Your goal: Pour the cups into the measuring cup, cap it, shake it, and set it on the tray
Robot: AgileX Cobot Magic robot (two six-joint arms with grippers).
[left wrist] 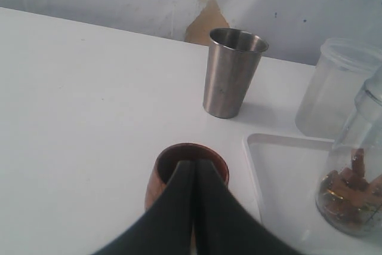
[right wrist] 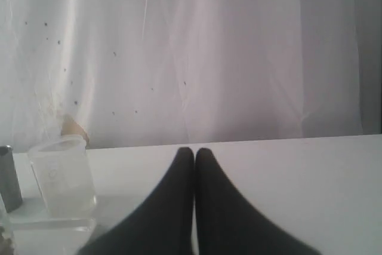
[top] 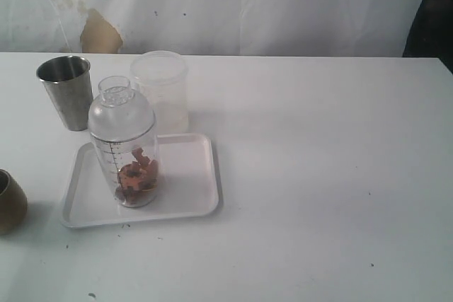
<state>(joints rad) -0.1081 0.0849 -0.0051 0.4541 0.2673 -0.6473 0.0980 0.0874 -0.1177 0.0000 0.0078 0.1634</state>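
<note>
While left claw [left wrist: 193, 164] aims (pinched), wooden cup [left wrist: 157, 181] ahead

My left gripper [left wrist: 194, 163] hides the near side of the wooden cup [left wrist: 169, 158] just beyond its fingertips. Further out to one side of it, the measuring cup [left wrist: 352, 171] and tray [left wrist: 280, 177] are cut off by the frame. Past my right gripper [right wrist: 194, 150], the steel tumbler [right wrist: 8, 177] is a cropped sliver and the frosted cup [right wrist: 62, 177] is blurred. I cannot identify the brown pieces [top: 138, 175].
</note>
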